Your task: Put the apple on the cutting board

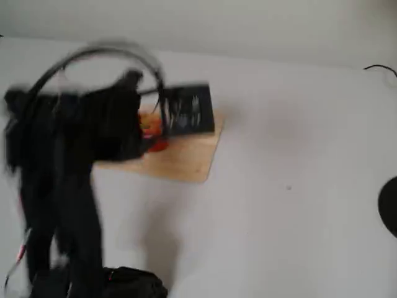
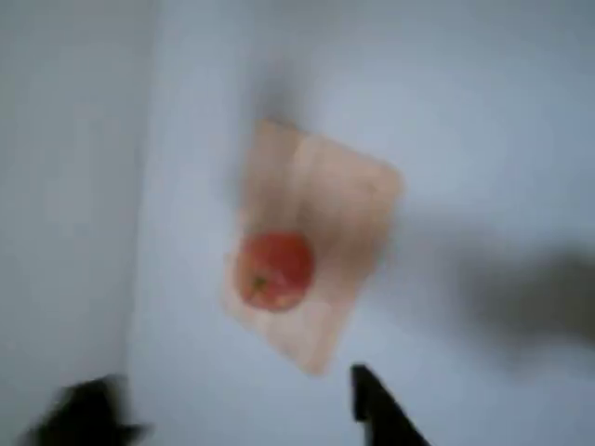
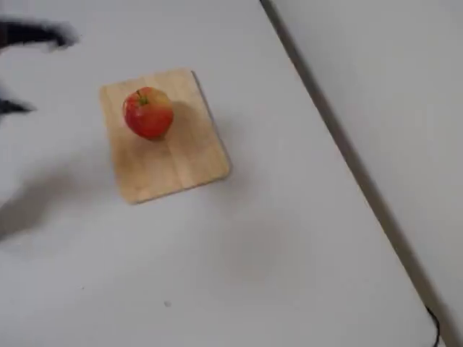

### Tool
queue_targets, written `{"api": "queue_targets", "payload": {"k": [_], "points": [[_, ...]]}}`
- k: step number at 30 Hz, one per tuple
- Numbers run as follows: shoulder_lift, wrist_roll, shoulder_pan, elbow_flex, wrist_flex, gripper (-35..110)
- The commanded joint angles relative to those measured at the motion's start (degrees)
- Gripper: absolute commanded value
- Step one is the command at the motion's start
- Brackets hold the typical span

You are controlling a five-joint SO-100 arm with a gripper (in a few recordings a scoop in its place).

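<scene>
Wrist view, nearest the lens: two dark, blurred fingers (image 2: 381,409) of the gripper (image 2: 232,418) sit at the lower edge, spread well apart with nothing between them, raised above the white surface (image 2: 483,139). Beyond them lies the board (image 2: 349,200), set at an angle, with the apple (image 2: 274,269) resting on its nearer half, apart from both fingers.

In a fixed view, the black arm (image 1: 68,161) fills the left foreground, motion-blurred, and hides most of the board (image 1: 183,158); a sliver of red-orange apple (image 1: 154,139) shows behind it on the board.

In another fixed view, the apple (image 3: 148,113) stands stem up on the far half of the board (image 3: 177,159), inside its edges. Dark blurred gripper parts (image 3: 29,35) enter at the upper left edge, clear of the board.
</scene>
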Motion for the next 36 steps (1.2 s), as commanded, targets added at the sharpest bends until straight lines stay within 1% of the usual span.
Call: {"api": "queue_targets", "payload": {"k": [1,4,7,9,12,17,22,24,26,36], "points": [[16.1,0.1,2.5,17.1,-3.1,0],[26.9,4.5,4.4,33.8,-10.5,0],[35.8,5.8,3.2,47.7,-15.0,0],[37.4,5.9,4.7,52.7,-17.9,0],[36.3,5.4,4.5,59.7,-20.8,0],[41.7,5.0,3.6,69.4,-24.4,0],[48.6,4.7,4.0,80.4,-27.8,0],[55.9,4.9,3.1,85.9,-26.3,0],[57.1,5.4,2.7,88.6,-27.0,0],[57.3,5.3,4.9,88.7,-26.7,1]]}}
